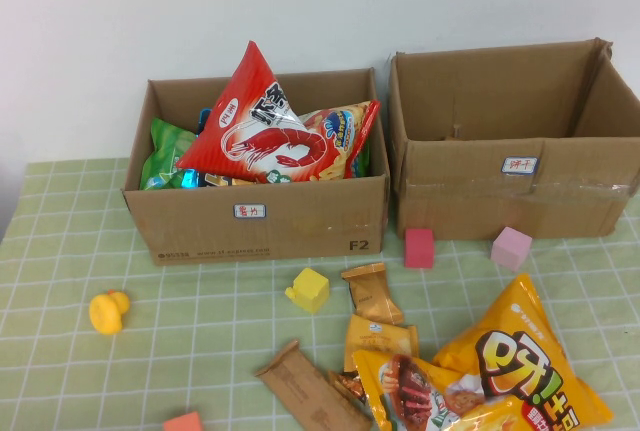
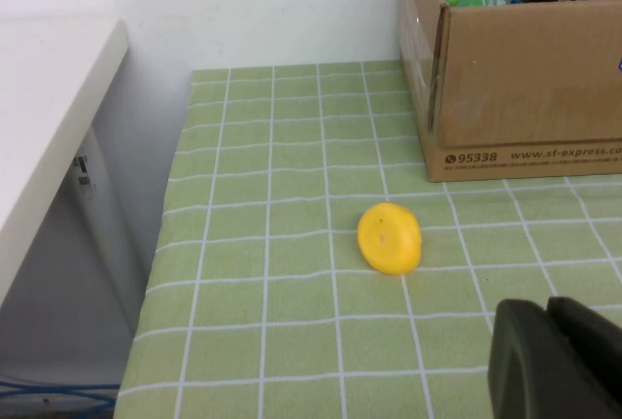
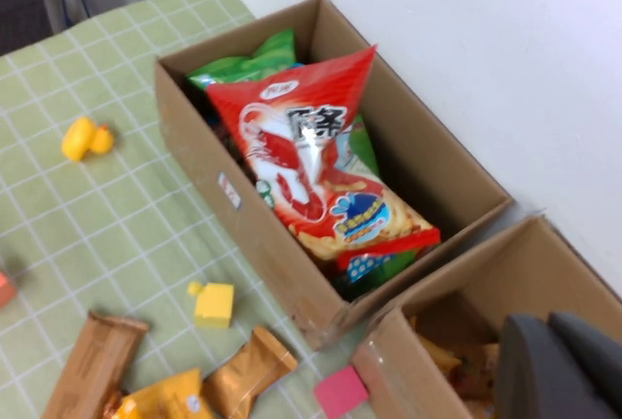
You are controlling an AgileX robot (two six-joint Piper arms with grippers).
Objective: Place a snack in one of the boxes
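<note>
Cardboard boxes (image 1: pixel 256 221) wait as snacks (image 1: pixel 480 376) lie loose on the surface (image 1: pixel 60 271).
Left pincer (image 2: pixel 559 361) hangs near the duck (image 2: pixel 390 237); right pincer (image 3: pixel 569 366) over the right box; neither holds anything.

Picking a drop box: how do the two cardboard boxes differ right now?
The left box is heaped with chip bags, a red shrimp bag poking above its rim; the right box looks far emptier, with only a few small packets on its floor. The right box looks taller. Both are open-topped, white-labelled. The left claw and right claw show only in their wrist views.
</note>
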